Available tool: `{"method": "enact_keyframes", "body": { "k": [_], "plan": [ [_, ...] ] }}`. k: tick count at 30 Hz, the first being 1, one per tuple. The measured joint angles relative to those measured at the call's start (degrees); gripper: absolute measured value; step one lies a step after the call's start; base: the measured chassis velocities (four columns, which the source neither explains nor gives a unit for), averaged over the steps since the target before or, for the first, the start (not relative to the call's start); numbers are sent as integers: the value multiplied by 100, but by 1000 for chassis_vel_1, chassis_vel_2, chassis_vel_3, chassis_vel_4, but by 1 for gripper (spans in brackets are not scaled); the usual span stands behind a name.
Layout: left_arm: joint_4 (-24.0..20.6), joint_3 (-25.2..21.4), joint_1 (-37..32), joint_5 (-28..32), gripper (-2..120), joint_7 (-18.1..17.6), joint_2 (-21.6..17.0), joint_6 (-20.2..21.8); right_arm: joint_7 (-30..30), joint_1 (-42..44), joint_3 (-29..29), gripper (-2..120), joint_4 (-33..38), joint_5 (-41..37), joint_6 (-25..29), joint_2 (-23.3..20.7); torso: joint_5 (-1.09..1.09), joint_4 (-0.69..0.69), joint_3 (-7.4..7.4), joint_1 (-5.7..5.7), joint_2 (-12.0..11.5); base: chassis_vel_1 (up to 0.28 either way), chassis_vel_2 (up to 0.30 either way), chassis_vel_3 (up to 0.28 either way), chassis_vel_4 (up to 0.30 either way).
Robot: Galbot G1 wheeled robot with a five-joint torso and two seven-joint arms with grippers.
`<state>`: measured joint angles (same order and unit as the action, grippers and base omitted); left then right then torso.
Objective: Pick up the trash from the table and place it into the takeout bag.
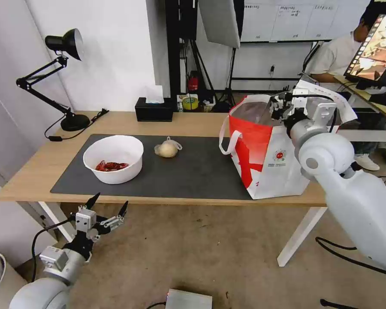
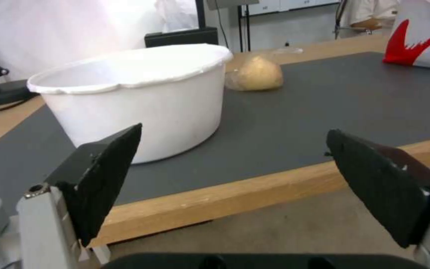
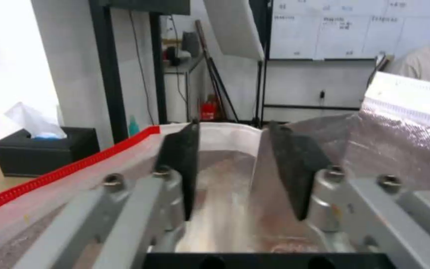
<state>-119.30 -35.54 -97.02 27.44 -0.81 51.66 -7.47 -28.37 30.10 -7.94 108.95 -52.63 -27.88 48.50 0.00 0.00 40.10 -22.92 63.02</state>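
My right pincer (image 3: 232,168) hangs over the open top of the takeout bag (image 1: 266,163), its 2 fingers a little apart and holding nothing. My left pincer (image 1: 108,207) waits low in front of the table (image 1: 193,122), spread wide and empty. Just past it sit the white bowl (image 2: 135,93) and the knotted bag (image 1: 167,148).

White rounded arm shells, grey metal wrists with bolts, black cables, and flat black pointed fingers (image 2: 105,175).
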Motion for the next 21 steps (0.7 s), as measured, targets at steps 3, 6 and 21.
{"method": "enact_keyframes", "body": {
  "k": [3, 6, 21],
  "plan": [
    [2, 2, 7, 1, 100, -1, 0, 1, 222, -1, 42, 51, 27, 27, 130, -6, 0, 0, 0, 0, 0, 0, 0, 0, 0],
    [11, 4, 7, 2, 100, -2, 5, 1, 406, -13, 118, 61, 67, 62, 256, 13, -1, 0, 0, 0, 0, 0, 0, 0, 0],
    [35, -16, 10, 11, 100, -5, 33, 4, 2436, 374, 811, 100, 661, 7, 1058, -43, 0, 1, 0, 0, 0, 0, 0, 0, 0]
  ]
}}
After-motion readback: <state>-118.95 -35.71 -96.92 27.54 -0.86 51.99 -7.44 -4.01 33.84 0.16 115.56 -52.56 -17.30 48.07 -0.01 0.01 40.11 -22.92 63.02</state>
